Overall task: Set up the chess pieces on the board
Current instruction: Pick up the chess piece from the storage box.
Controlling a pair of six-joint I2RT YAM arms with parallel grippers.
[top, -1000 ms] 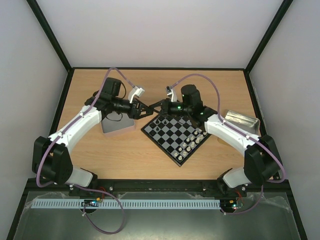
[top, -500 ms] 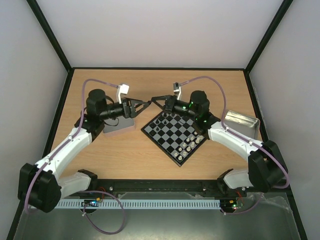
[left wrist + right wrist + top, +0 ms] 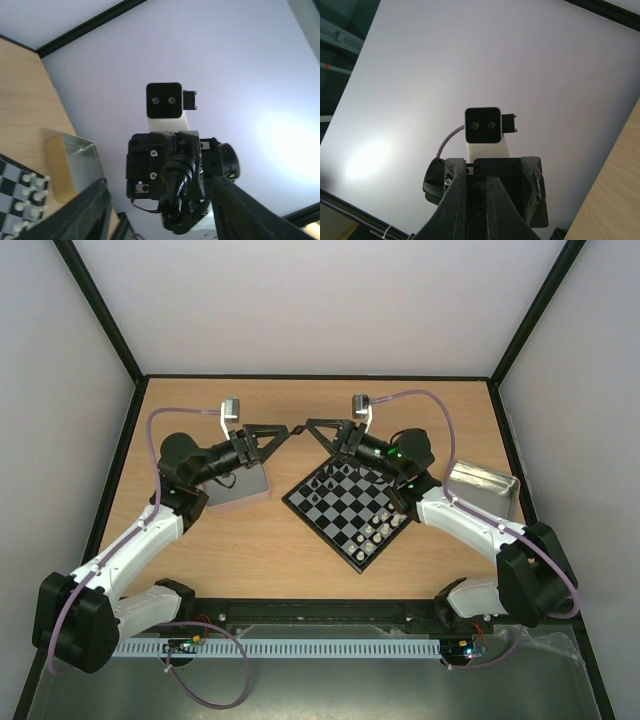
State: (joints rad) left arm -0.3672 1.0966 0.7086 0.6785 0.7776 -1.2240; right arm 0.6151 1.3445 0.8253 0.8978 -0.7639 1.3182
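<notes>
The board (image 3: 349, 507) lies right of the table's middle, one corner toward me. White chess pieces (image 3: 384, 527) line its lower right edge and dark ones (image 3: 336, 476) its upper left edge; white ones (image 3: 27, 200) also show in the left wrist view. Both grippers hang in the air behind the board, tip to tip. My left gripper (image 3: 287, 429) (image 3: 160, 181) is open, its fingers wide apart. My right gripper (image 3: 311, 423) (image 3: 475, 176) is shut, and its closed fingers (image 3: 175, 200) point between the left one's. A dark piece shows in the right one.
A dull grey tray (image 3: 236, 487) lies left of the board under the left arm. A second tray (image 3: 484, 487) (image 3: 75, 165) stands at the right edge. Black frame bars and pale walls close in the table.
Both grippers rose from just above the board's upper corner and turned to face each other. The left arm drew back leftward. The left jaws widened, then narrowed a little.
</notes>
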